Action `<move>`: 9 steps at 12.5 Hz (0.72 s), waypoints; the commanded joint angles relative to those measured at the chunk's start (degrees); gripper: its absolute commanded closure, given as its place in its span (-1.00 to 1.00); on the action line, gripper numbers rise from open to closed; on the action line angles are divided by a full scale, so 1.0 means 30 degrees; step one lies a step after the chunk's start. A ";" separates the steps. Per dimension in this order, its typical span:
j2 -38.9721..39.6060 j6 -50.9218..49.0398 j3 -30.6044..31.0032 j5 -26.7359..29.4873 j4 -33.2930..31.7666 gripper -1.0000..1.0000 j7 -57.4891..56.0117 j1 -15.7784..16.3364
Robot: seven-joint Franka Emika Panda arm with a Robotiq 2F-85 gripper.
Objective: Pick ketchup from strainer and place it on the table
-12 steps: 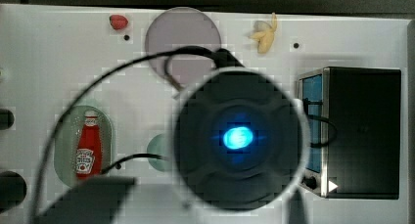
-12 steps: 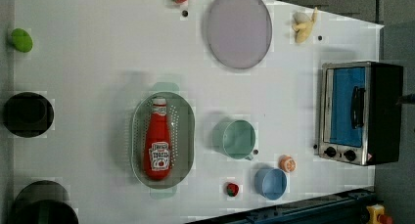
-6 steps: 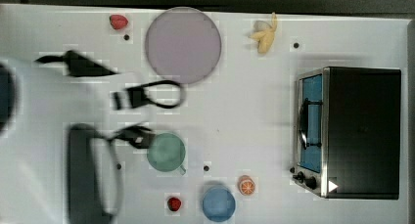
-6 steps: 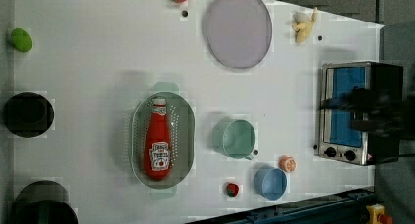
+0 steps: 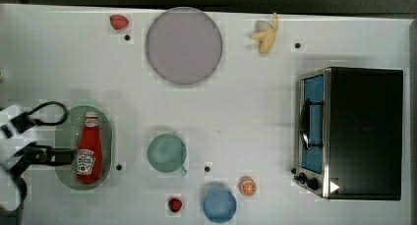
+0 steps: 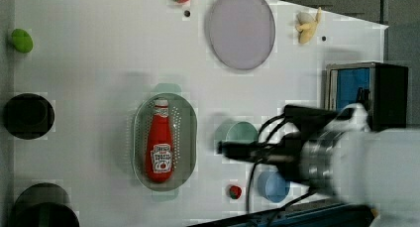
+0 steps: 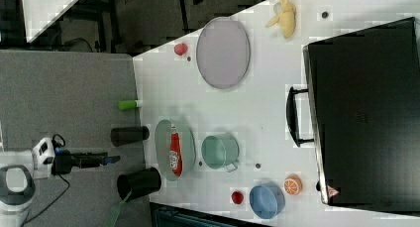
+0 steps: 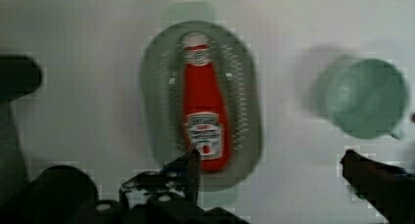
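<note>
Gripper: the gripper [image 8: 269,170] is hanging above the scene with its jaws spread wide apart, holding nothing; in the wrist view one finger [image 8: 192,168] is overlapping the label end of the bottle, the other [image 8: 377,177] is showing below the cup.
Ketchup: the ketchup [image 8: 201,117] is lying flat on its side inside the strainer [image 8: 247,111], lengthwise along the basin (white cap at one end, label near the other).
Strainer: it is sitting on the table [image 5: 246,112], near the top view's left edge, where the dark arm hardware is reaching over its rim.
Cup: a pale green cup [image 5: 167,153] is standing just beside the strainer, apart from it.
Nearby small things: a strawberry [image 5: 174,204], a blue bowl [image 5: 220,205] and an orange slice [image 5: 248,186] are lying past the cup.
Farther off: a lilac plate [image 5: 184,45], a second strawberry [image 5: 118,21] and a banana [image 5: 265,34] are resting along the top view's upper edge.
Far side: a dark toaster oven [image 5: 354,131] is standing at the top view's right.
</note>
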 commanded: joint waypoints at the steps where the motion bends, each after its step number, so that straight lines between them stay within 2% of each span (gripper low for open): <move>1: 0.0958 0.2808 0.1170 -0.0090 -0.1352 -1.00 0.0998 -0.0459; 6: 0.2770 0.9258 0.1638 -0.2280 -0.5447 -1.00 0.1848 -0.0260; 9: 0.4430 1.2130 0.1603 -0.3439 -0.6811 -1.00 0.2705 -0.0015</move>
